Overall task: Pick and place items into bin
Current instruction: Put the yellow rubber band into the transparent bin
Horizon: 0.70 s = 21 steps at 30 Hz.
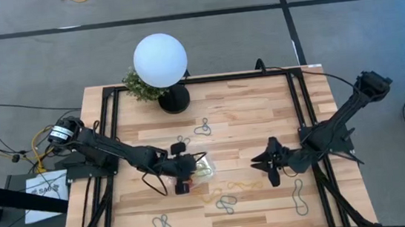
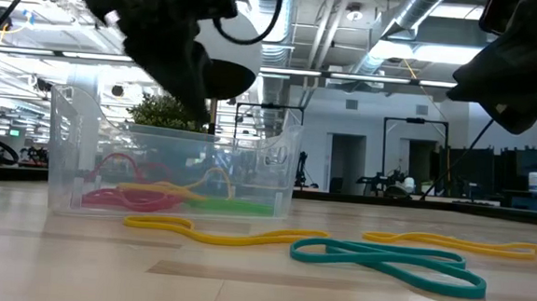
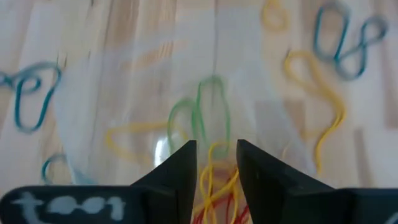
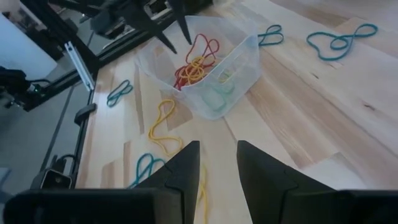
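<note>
Left gripper (image 3: 214,165) hanging over clear bin (image 4: 245,59), fingers slightly apart, empty; red, yellow loops (image 4: 194,65) right below fingertips. Right gripper (image 4: 217,168) parted, empty, yellow loop (image 4: 163,124) just ahead.

The table (image 1: 211,127) is seen from straight overhead; the bin (image 2: 170,163) is viewed level and close at table-top height, and shared by both wrist views.
</note>
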Available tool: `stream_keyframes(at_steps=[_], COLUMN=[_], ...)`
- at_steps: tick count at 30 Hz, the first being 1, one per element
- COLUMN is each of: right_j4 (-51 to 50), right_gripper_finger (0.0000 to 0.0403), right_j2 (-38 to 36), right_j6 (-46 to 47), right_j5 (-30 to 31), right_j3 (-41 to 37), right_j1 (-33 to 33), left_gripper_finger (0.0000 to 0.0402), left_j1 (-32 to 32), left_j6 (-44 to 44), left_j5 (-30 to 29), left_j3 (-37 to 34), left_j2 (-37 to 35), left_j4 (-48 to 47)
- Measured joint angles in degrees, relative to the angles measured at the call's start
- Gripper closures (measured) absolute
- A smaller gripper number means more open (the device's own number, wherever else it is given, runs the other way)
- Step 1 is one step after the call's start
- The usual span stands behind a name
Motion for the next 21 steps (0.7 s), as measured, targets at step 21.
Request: stream_keyframes(at_steps=[21], right_j4=[18.55], right_gripper_finger=[0.0302], right_j2=[23.04], right_j6=[0.88], right_j5=[-0.23], right_j3=[0.04], right_j1=[-12.55], left_gripper_finger=[0.0297], left_j1=[-3.42], left_j6=[3.79], left_j5=[2.99], left_j3=[0.02], left_j2=[0.0], left_j4=[9.94])
